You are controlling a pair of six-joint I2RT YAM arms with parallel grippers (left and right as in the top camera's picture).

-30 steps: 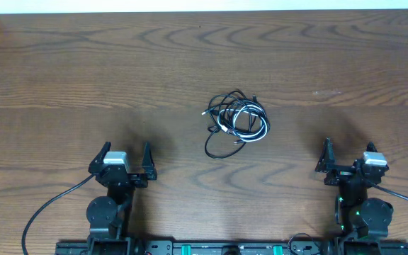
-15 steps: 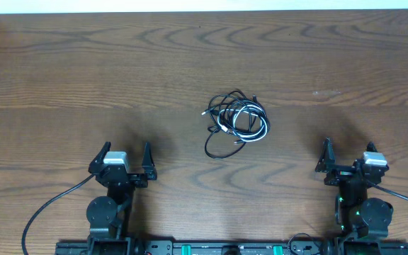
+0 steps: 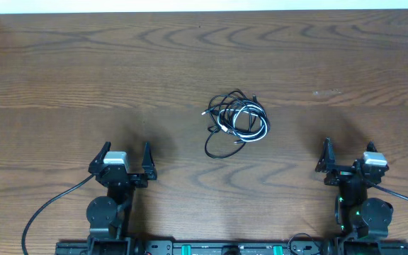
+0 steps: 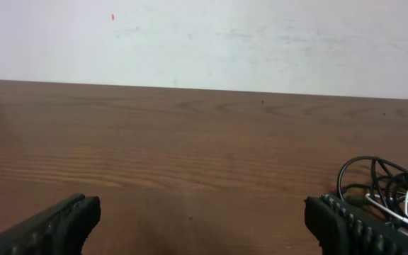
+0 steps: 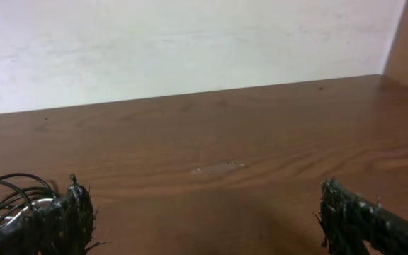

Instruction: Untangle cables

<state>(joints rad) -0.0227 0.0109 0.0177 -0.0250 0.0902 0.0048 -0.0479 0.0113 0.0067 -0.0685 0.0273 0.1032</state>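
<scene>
Tangle of thin black and white cables lies mid brown wooden desk, well apart from both arms. Left claw wide apart, empty; right claw same. Bundle sits forward-right of left claw, forward-left of right claw; neither clearly nearer. Clump roughly round, no clear long axis. Loose black loop trails toward left arm's side, probably easiest first grab

Cables only partly readable — edges & fingers in the way.
Overhead: cables too small to tell which strand lies over which, or the plug types. Left wrist cam: bundle cut off by the right edge, lower part behind a finger of the left gripper. Right wrist cam: same at the left edge, behind the right gripper — both grippers' fingers run off the bottom.
</scene>
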